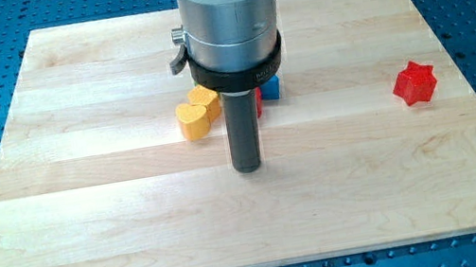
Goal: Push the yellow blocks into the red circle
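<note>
Item: our tip (247, 167) on bench (90, 224), no jaws, holding nothing. Yellow heart block (193, 119) and yellow block (206, 99) just to view's upper left; red (258, 100) and blue (271, 87) blocks half-hidden behind rod. Red star block (415, 82) far right. Risk: yellows split apart if we push off-centre.

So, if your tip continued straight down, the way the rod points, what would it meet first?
Only the wooden board. My tip seems to rest on it already, touching no block, toward the view's bottom-right of the yellow heart block.
</note>
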